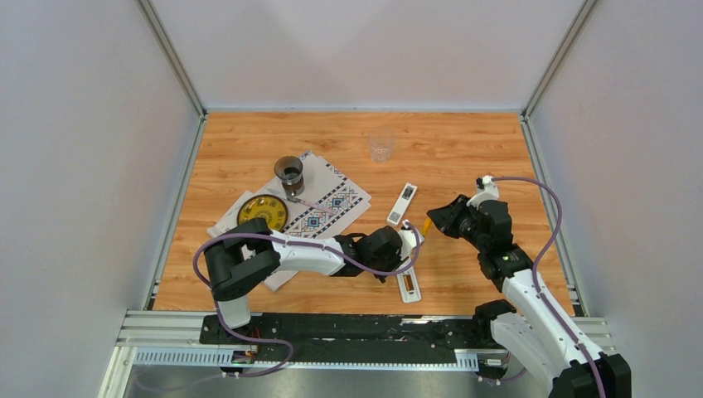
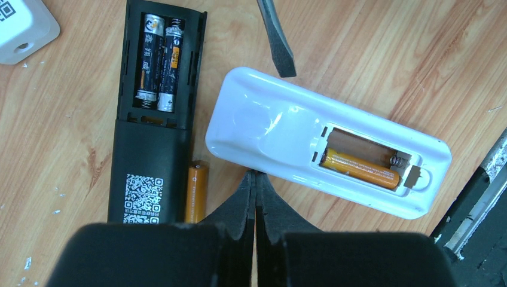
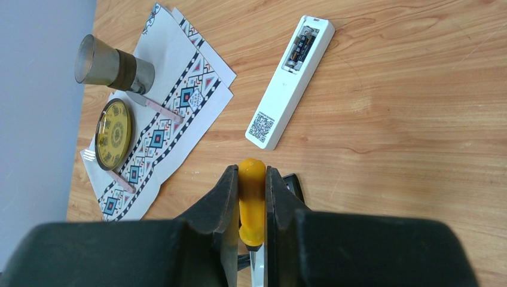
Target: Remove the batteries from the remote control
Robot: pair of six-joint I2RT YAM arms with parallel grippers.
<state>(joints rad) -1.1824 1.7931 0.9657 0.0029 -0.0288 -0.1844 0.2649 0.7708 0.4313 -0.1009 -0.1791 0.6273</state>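
Left wrist view: left end effector [image 2: 256, 179] clenched empty against one long edge of the white remote [image 2: 281, 128]. One orange battery [image 2: 360, 169] sits in its open bay, and a second battery [image 2: 196, 194] lies loose on the tabletop [image 2: 359, 48]. Right end effector [image 3: 252, 173] grasps the screwdriver [image 3: 252, 200]; likely next, its blade must lever the seated cell out.

Glossy white plastic remote [image 2: 269, 125] at left fingers' [image 2: 240, 206] tips; smooth orange plastic screwdriver [image 3: 252, 197] between right fingers [image 3: 224, 203]; matt wood-grain table [image 2: 370, 54].

One battery [image 2: 360, 169] lies in the remote [image 2: 269, 125], a loose battery [image 2: 196, 192] on the table [image 2: 54, 131] beside it.
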